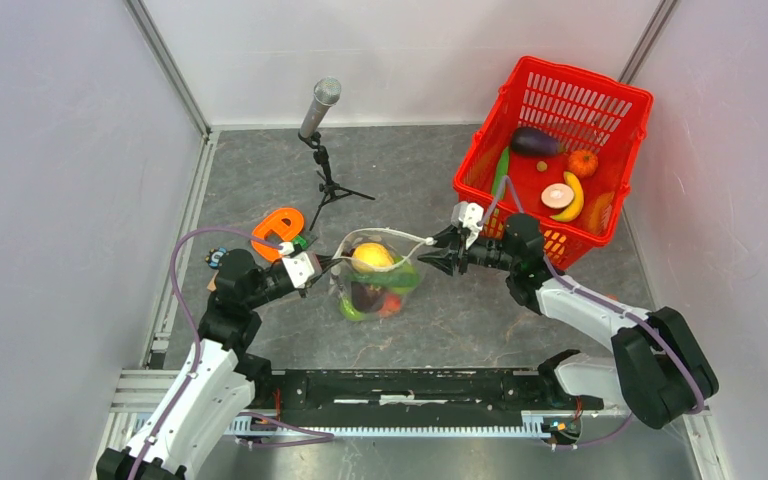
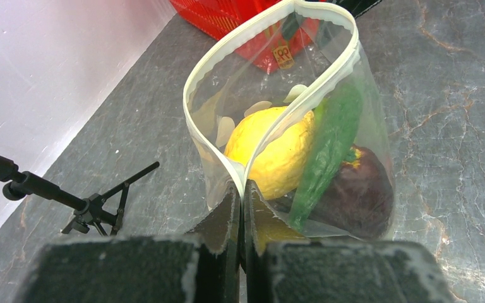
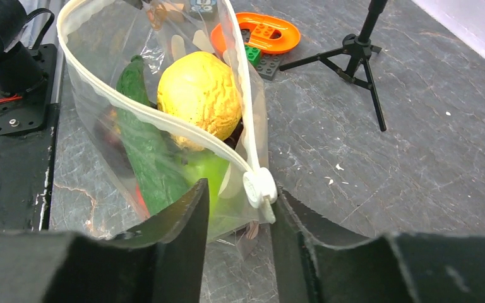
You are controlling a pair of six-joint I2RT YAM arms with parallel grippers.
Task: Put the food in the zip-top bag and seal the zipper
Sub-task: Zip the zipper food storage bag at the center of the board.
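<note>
grey table (image 1: 520, 320): zip-top bag (image 1: 375, 275) between left gripper (image 1: 320, 265), right gripper (image 1: 434, 255)

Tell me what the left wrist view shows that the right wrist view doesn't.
Left wrist only: the left claw shut on the zipper, and the red basket. Right wrist only: the white slider inside the open right claw, and the orange tape holder. Both: the open zip-top bag, the lemon, the long green vegetable, the microphone tripod.
</note>
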